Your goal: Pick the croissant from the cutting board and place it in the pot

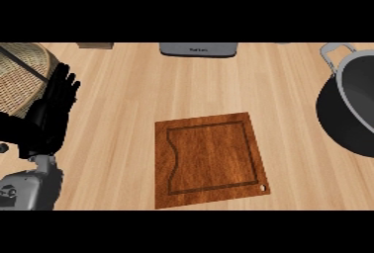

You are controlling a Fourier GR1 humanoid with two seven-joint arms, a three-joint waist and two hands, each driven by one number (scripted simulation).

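At the far left, beside a woven basket [22, 74], my left hand [51, 113] rests with its fingers straight and spread, holding nothing. Next comes the cutting board [211, 160], and its top looks bare. I cannot see the croissant anywhere. At the right edge sits the dark pot [350, 104]. My right hand is out of sight, so maybe the croissant went in.

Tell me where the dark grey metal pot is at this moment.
In the head view, the dark grey metal pot stands at the right edge, partly cut off, to the upper right of the brown wooden cutting board.
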